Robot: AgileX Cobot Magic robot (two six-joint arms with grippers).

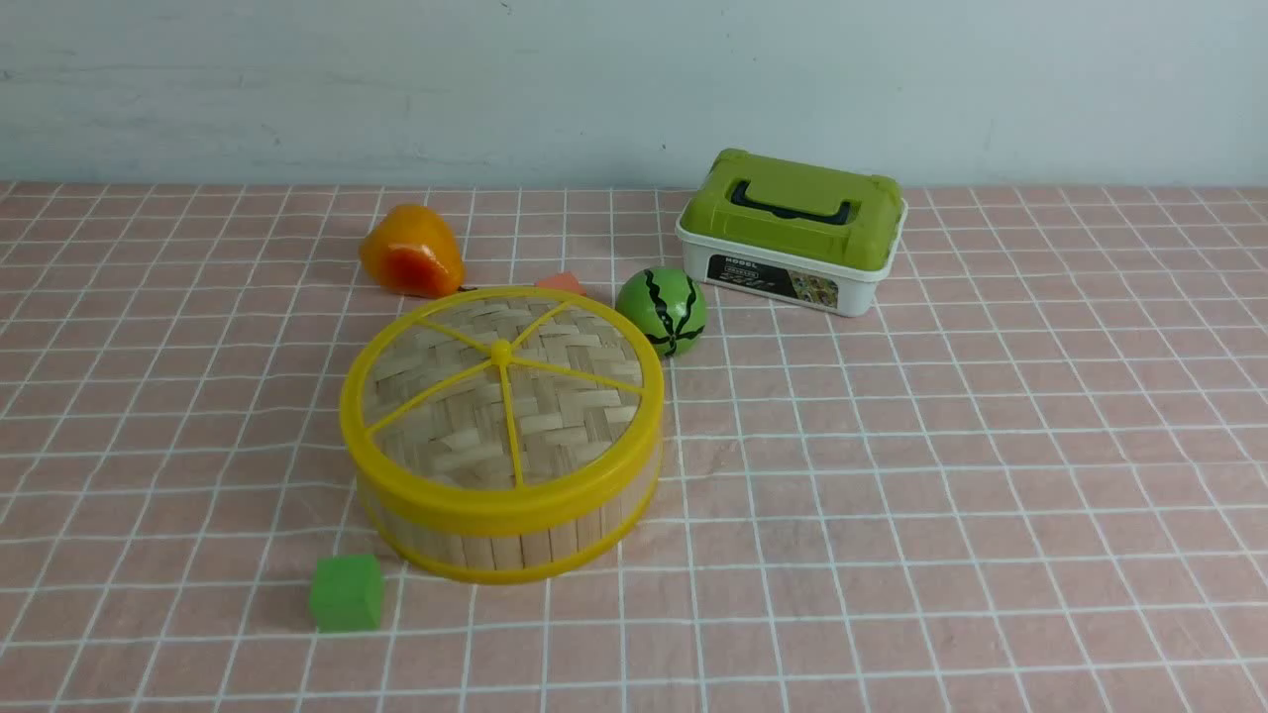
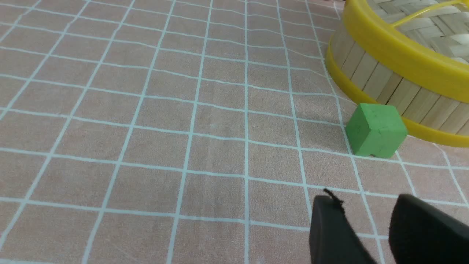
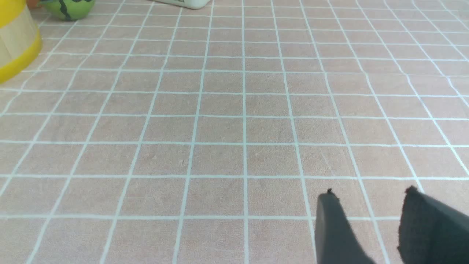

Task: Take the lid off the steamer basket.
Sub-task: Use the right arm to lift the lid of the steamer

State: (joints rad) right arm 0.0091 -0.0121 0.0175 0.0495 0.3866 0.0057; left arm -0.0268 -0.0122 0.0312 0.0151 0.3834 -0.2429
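Observation:
The steamer basket (image 1: 515, 540) stands left of the table's middle, bamboo slats between yellow rims. The lid (image 1: 500, 396), woven bamboo with a yellow rim, spokes and centre knob, sits closed on top of it. Neither arm shows in the front view. In the left wrist view my left gripper (image 2: 366, 200) hovers over bare cloth, open and empty, a short way from the basket (image 2: 377, 79) and lid (image 2: 421, 62). In the right wrist view my right gripper (image 3: 370, 192) is open with nothing between its fingers, far from the basket (image 3: 14, 40) at the picture's edge.
A green cube (image 1: 346, 592) (image 2: 375, 130) lies by the basket's near left side. Behind the basket are an orange pear (image 1: 410, 252), a small red block (image 1: 561, 283) and a watermelon ball (image 1: 661, 310) (image 3: 69, 7). A white box with a green lid (image 1: 792, 233) stands at the back right.

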